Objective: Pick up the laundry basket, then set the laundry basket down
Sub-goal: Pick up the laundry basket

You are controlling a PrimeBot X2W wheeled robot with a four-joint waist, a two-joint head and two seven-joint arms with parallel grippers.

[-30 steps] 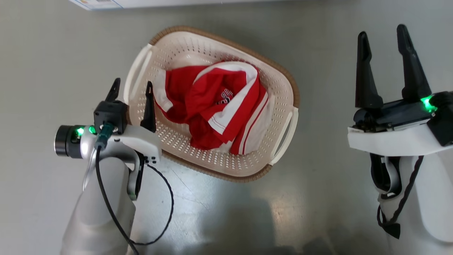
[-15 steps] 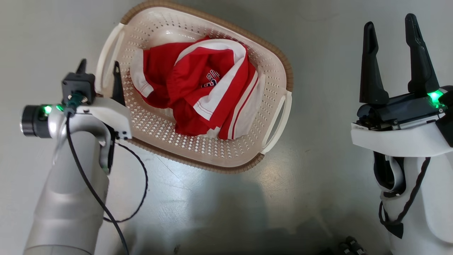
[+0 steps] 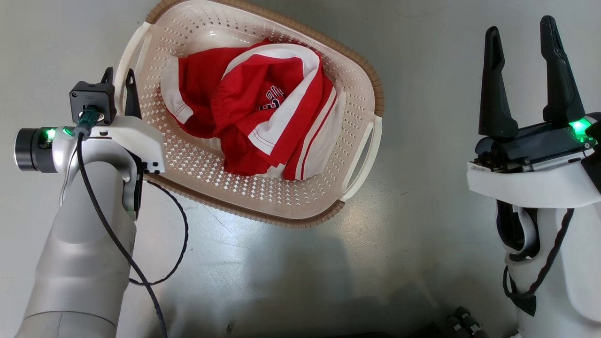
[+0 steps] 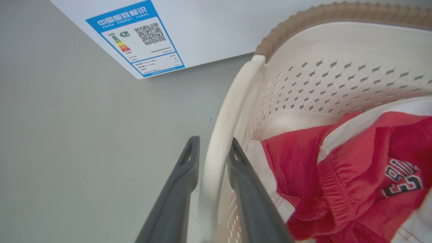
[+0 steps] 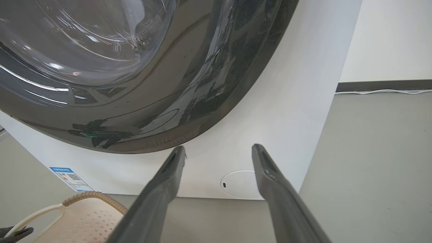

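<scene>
Floor: a grey, glossy floor (image 3: 281,281) is lying under everything in the head view.
Left pincer: the left gripper (image 3: 119,77) is sitting at 9 o'clock in the head view. It is closing around the white loop handle (image 4: 219,135), one dark finger on each side.
Right pincer: the right gripper (image 3: 519,28) is hanging at 3 o'clock, well apart from the basket. Its two long dark fingers are standing wide apart and holding nothing.
Task item: the cream perforated plastic laundry basket (image 3: 281,202) with a brown woven-look rim is lying between 10 and 12 o'clock in the head view. It is turned askew. The handle between the fingers is on its 9 o'clock side and the free handle on its 4 o'clock side. Whether it is resting on the floor or is lifted, I cannot tell.
Contents: a crumpled red and white sports garment (image 3: 253,117) is filling the middle of the basket.
Beyond: a white front-loading washer (image 5: 287,118) with a dark round glass door (image 5: 101,67) is standing behind the basket. It is carrying a blue energy label (image 4: 135,37) low on its front.
</scene>
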